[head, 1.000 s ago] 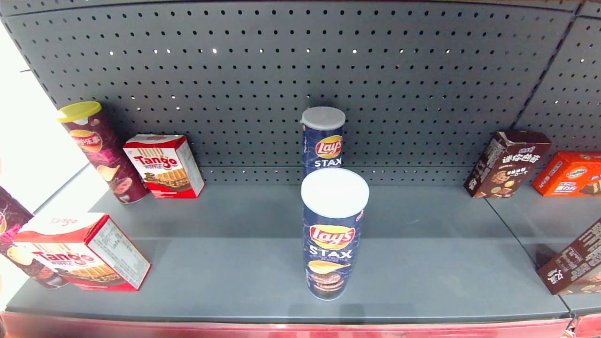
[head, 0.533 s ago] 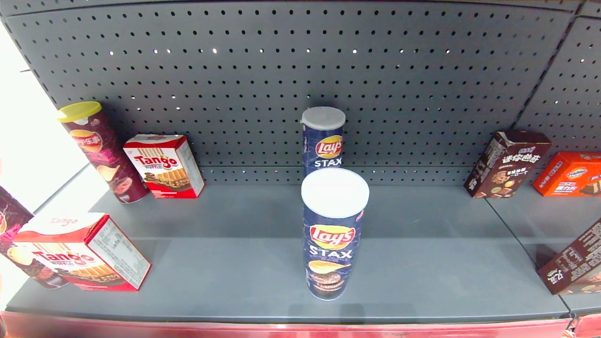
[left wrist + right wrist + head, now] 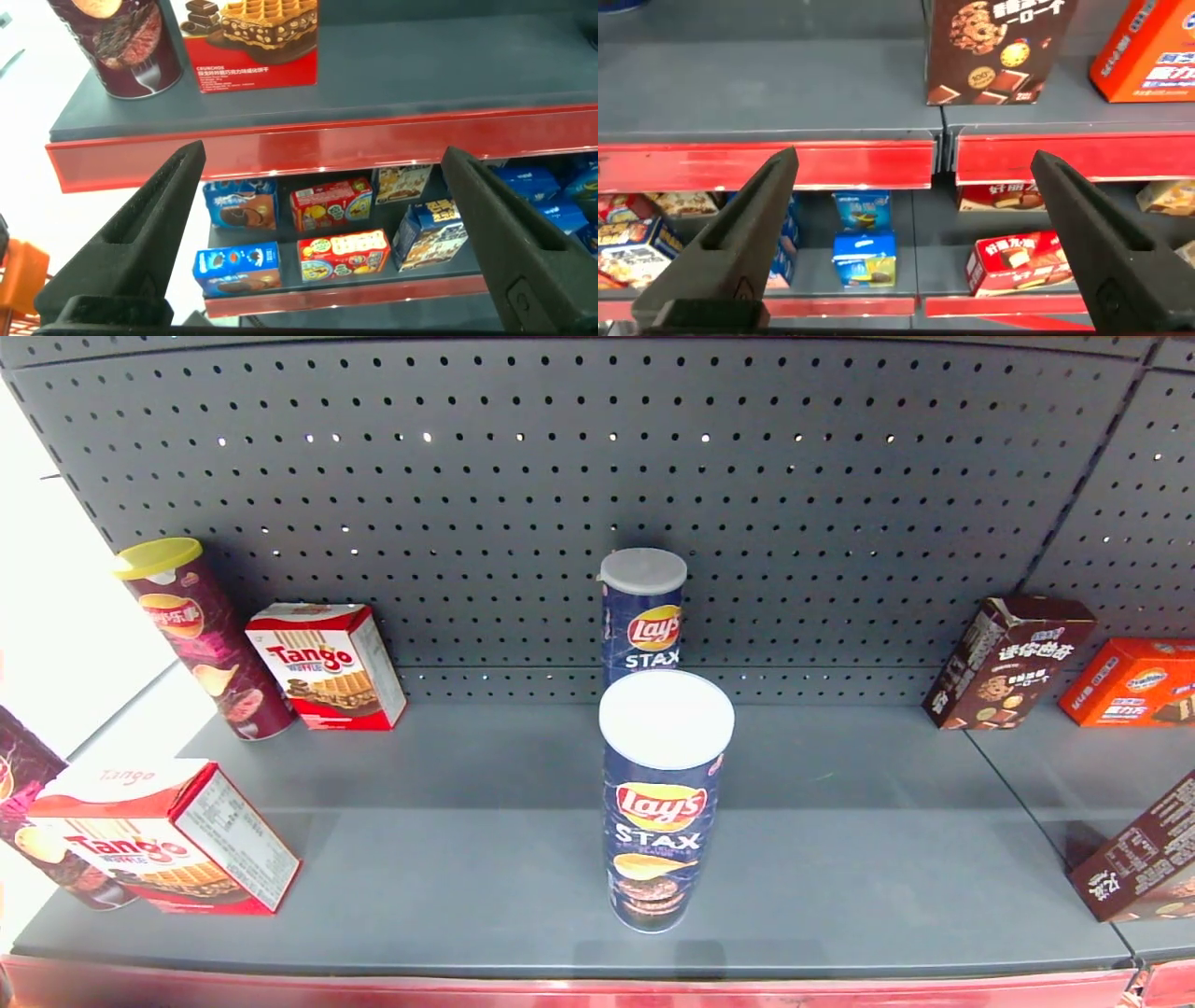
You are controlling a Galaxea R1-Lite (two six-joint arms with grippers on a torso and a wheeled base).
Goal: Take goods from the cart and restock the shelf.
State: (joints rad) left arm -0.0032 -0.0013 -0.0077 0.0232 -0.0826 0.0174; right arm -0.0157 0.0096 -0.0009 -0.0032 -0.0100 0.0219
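Note:
Two dark blue chip cans stand upright on the grey shelf [image 3: 840, 859], one near the front [image 3: 663, 803] and one at the back [image 3: 642, 614] against the pegboard. My left gripper [image 3: 322, 224] is open and holds nothing, in front of the shelf's red edge [image 3: 308, 149], below a red wafer box [image 3: 252, 42] and a maroon can [image 3: 117, 47]. My right gripper [image 3: 915, 233] is open and empty too, before the red edge [image 3: 859, 163] under a brown cookie box [image 3: 994, 47].
At the shelf's left stand two maroon cans [image 3: 201, 635] and two red wafer boxes [image 3: 327, 665] [image 3: 168, 835]. At the right are brown boxes [image 3: 1013, 658] [image 3: 1139, 859] and an orange box [image 3: 1134, 681]. Lower shelves hold several small snack boxes [image 3: 341, 229] [image 3: 864, 243].

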